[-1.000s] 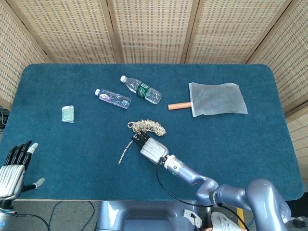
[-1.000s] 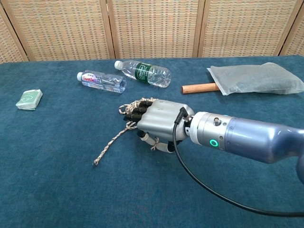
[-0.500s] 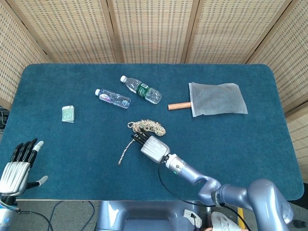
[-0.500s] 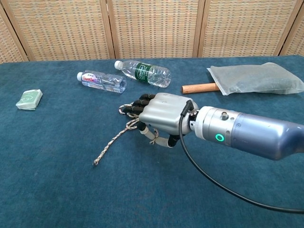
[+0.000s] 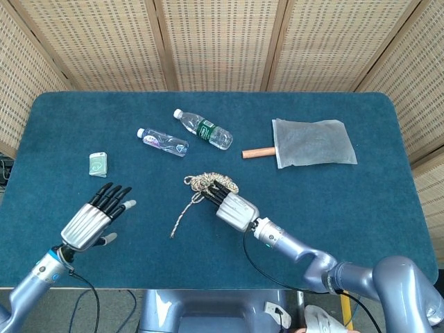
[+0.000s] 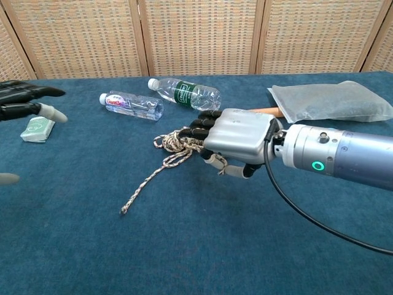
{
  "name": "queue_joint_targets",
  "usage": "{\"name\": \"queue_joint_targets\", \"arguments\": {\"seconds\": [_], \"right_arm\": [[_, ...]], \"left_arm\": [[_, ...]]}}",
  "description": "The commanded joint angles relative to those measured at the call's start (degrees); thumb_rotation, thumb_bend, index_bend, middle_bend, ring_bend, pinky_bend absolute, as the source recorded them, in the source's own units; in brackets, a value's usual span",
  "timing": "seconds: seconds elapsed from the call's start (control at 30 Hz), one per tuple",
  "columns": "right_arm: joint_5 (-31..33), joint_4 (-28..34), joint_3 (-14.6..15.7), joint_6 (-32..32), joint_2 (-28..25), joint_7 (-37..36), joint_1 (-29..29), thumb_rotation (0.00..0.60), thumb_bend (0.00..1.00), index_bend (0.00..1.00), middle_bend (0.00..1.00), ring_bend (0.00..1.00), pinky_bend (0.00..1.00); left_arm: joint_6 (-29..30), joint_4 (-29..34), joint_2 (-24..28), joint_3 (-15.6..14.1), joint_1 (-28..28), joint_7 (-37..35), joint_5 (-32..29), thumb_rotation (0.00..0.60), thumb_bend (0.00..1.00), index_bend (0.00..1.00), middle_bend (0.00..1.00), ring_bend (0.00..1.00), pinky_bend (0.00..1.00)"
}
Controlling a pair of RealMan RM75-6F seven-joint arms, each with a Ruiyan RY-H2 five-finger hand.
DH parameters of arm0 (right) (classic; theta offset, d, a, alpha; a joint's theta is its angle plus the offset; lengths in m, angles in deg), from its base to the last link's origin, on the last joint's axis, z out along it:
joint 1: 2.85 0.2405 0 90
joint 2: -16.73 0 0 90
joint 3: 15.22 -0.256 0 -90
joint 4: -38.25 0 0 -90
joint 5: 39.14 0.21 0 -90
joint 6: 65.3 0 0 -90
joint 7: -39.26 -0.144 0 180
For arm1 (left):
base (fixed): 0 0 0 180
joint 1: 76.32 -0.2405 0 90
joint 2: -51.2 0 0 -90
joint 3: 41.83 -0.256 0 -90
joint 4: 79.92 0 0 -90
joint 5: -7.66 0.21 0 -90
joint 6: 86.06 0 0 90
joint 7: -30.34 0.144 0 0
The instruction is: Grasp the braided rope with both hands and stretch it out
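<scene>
The braided rope (image 5: 210, 182) lies on the blue table as a small coil, its loose tail (image 5: 179, 223) running toward the front left. My right hand (image 5: 234, 206) lies low at the coil's right side. Its dark fingertips (image 6: 201, 128) reach onto the coil and the thumb curls below; they hold a strand of the rope. In the chest view the rope (image 6: 174, 143) sits just left of the right hand (image 6: 239, 140). My left hand (image 5: 94, 218) hovers open, fingers spread, well left of the tail. Only its fingers (image 6: 27, 101) show at the chest view's left edge.
Two water bottles (image 5: 163, 141) (image 5: 205, 130) lie behind the rope. A wooden stick (image 5: 257, 152) and a mesh bag (image 5: 312, 142) lie at the back right. A small green packet (image 5: 98, 164) sits at the left, just beyond my left hand.
My right hand has slid back and right along the rope from the tail's start to the coil. My left hand has come in from the front left corner over the table.
</scene>
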Motion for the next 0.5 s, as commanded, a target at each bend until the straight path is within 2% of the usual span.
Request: {"name": "queue_joint_targets", "arguments": {"seconds": [0.03, 0.5], "right_arm": [[0.14, 0.04, 0.34, -0.1, -0.88, 0.47, -0.38, 0.6, 0.5, 0.62, 0.0, 0.0, 0.0], [1.23, -1.08, 0.72, -1.38, -2.99, 0.65, -1.15, 0.6, 0.5, 0.62, 0.0, 0.0, 0.0]], "left_arm": [[-2.29, -4.63, -3.95, -0.36, 4.78, -1.59, 3.39, 0.6, 0.23, 0.24, 0.0, 0.0, 0.0], [-7.75, -12.59, -10.01, -2.6, 13.26, 4.59, 6.36, 0.6, 0.29, 0.3, 0.0, 0.0, 0.0]]}}
